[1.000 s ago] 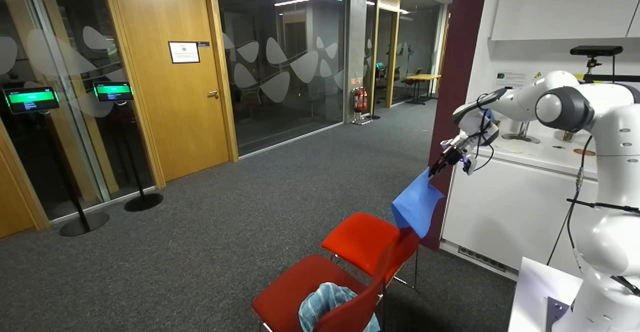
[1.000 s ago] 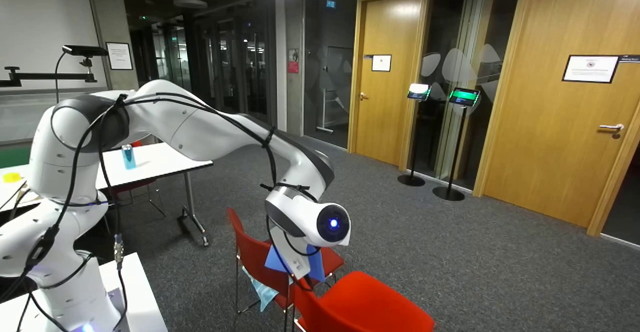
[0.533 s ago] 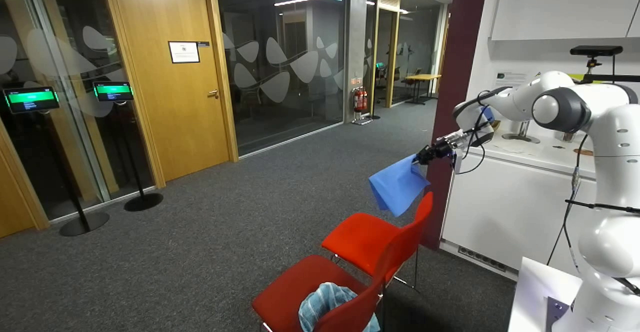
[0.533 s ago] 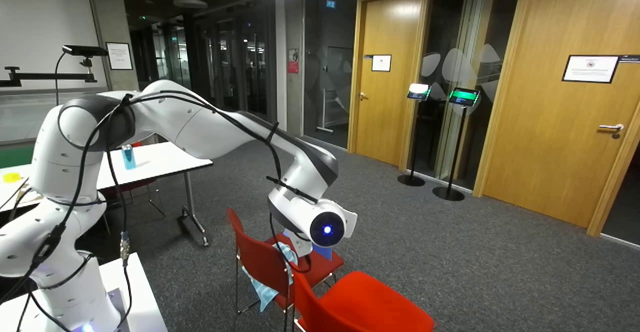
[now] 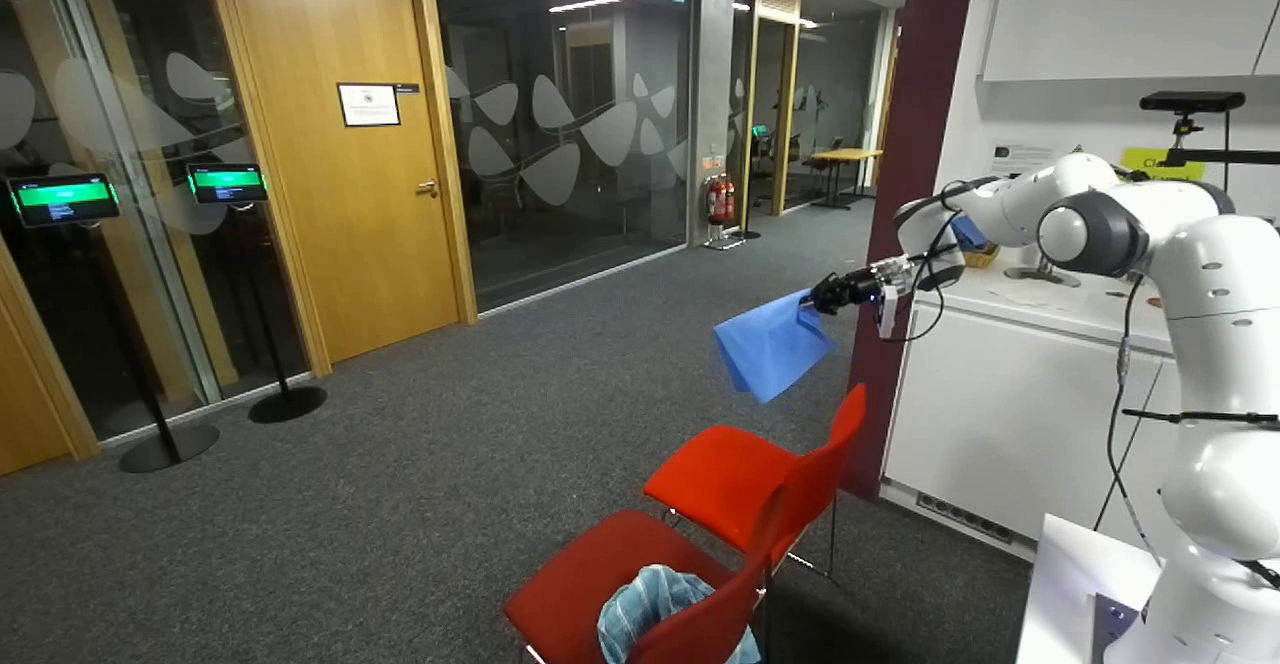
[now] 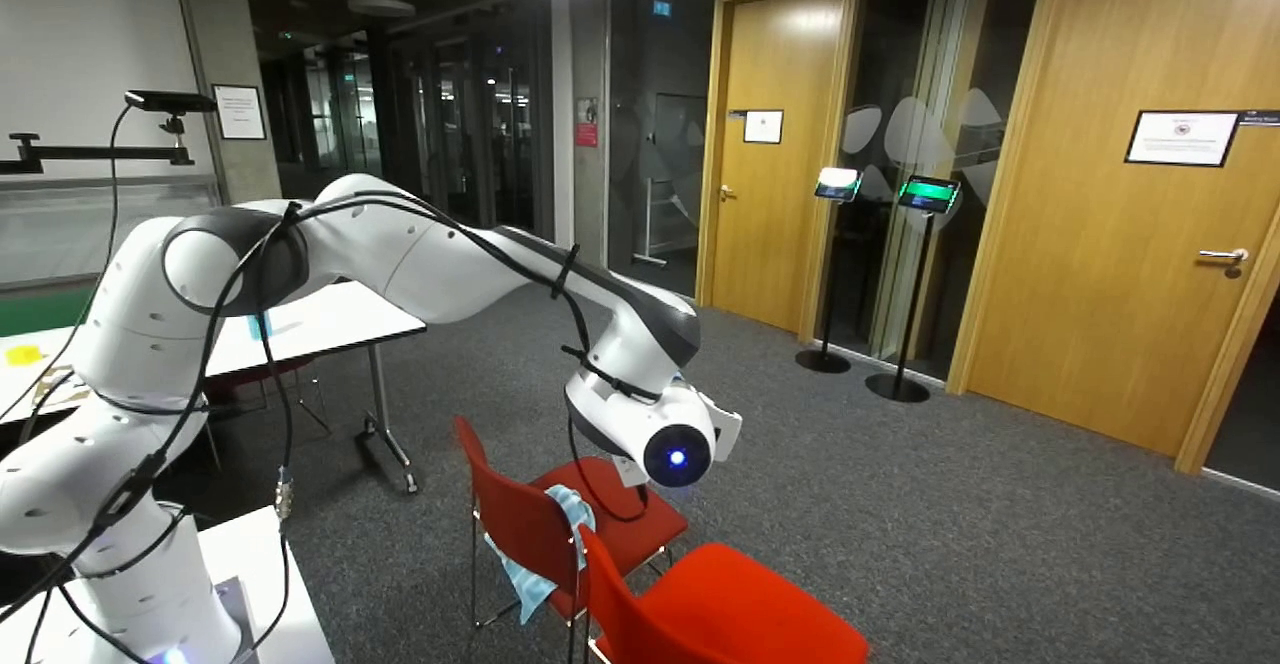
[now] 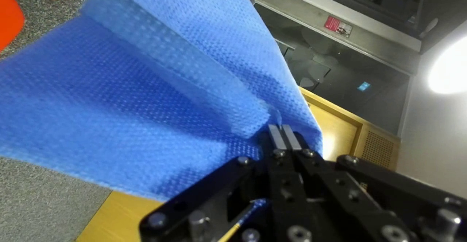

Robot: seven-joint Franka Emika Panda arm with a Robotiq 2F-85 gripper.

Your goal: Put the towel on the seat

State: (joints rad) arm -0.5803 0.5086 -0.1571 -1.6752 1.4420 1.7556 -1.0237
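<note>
A blue cloth towel point(image 5: 770, 349) hangs in the air from my gripper point(image 5: 808, 301), above and beyond the bright red seat point(image 5: 715, 479). In the wrist view the towel point(image 7: 120, 125) fills the left and middle. The gripper point(image 7: 280, 127) is shut on its corner there, with the two fingertips almost together. The bright red seat point(image 6: 750, 609) shows at the bottom in an exterior view, where the arm hides the gripper and the towel. A dark red seat point(image 5: 590, 564) stands beside it, bearing a light blue checked cloth point(image 5: 645, 609).
The bright red chair's backrest point(image 5: 845, 424) stands up on the side towards the robot. The dark red backrest point(image 6: 525, 524) is beside it. A white counter point(image 5: 1060, 314) is behind the arm. A white table point(image 6: 320, 329) stands at the left.
My gripper has swung up and away from the robot, carrying the towel up and out past the bright red backrest, higher over the floor. The chairs and the checked cloth have not moved.
</note>
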